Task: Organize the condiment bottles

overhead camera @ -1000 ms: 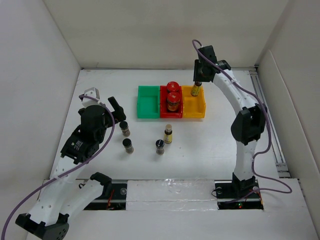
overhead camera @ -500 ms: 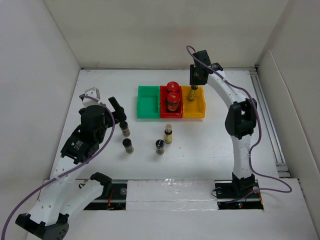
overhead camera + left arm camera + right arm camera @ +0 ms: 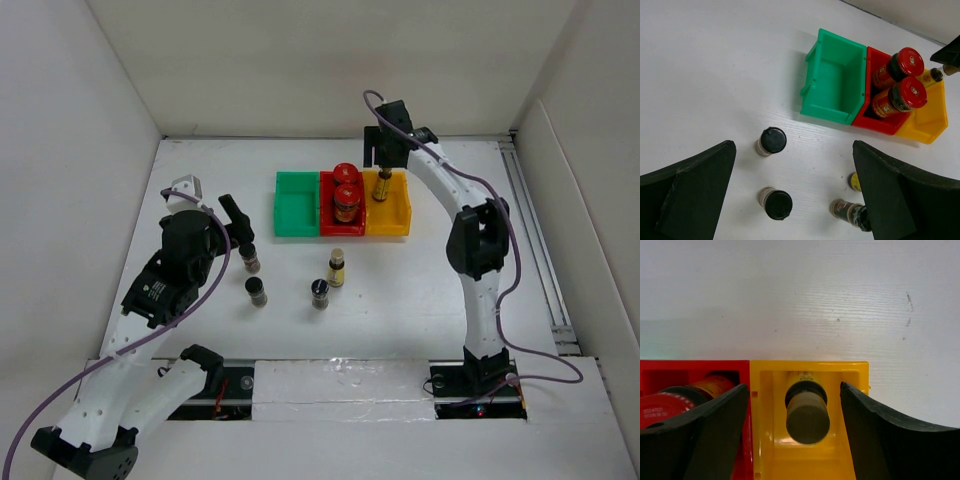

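Three bins stand in a touching row: the green bin [image 3: 297, 228] on the left, the red bin [image 3: 343, 230] in the middle and the yellow bin [image 3: 396, 216] on the right. The red bin holds two red-capped jars [image 3: 346, 196] (one behind the other). One slim yellow-labelled bottle [image 3: 807, 412] stands upright in the yellow bin, between the spread fingers of the right gripper [image 3: 793, 386], which do not touch it. Three black-capped bottles [image 3: 257, 291] and the other yellow-labelled bottle [image 3: 337, 267] stand on the table [image 3: 420, 290]. The left gripper [image 3: 793, 145] hangs near them, its fingers wide apart.
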{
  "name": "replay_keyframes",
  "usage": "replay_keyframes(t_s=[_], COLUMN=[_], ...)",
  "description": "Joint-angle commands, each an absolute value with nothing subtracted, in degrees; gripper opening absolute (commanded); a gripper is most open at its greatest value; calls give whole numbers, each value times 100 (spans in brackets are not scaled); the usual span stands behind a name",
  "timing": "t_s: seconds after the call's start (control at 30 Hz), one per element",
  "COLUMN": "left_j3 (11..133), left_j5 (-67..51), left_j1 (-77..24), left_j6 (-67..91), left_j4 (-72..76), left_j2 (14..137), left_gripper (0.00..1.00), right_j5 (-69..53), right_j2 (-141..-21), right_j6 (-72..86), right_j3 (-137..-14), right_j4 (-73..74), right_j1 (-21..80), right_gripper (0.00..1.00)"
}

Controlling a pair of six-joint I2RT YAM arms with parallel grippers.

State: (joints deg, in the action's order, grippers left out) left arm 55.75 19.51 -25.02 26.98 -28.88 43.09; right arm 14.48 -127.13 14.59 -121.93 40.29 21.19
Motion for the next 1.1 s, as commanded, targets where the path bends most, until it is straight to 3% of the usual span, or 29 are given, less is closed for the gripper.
replay_keyframes(t_s=[0.0,0.3,0.57,0.8,1.07], left_j3=[5493,5519,5555,5563,5555], left_j5=[1925,2039,2320,2514,2566], left_j1=[-2479,-2479,-2479,-2479,-2479], left_j6=[2619,2663,2768,2839,2874], left_j4=[-2672,-2725,-2830,-2883,-2909], left_j2=[4228,4263,4377,4394,4403], left_gripper=[99,99,99,99,99], right_j5=[1792,2961,2508,2768,2716], right_j2=[-11857,-9883,-8579,-8858,-9597], right_j6=[1582,1802,2073,2548,3050], right_j3=[-12217,-10876,-9460,-8912,-8579], right_j4=[3814,3753,3658,3577,3674], right_j1=[2153,2820,4452,5570,5827], right_gripper=[79,80,81,81,81])
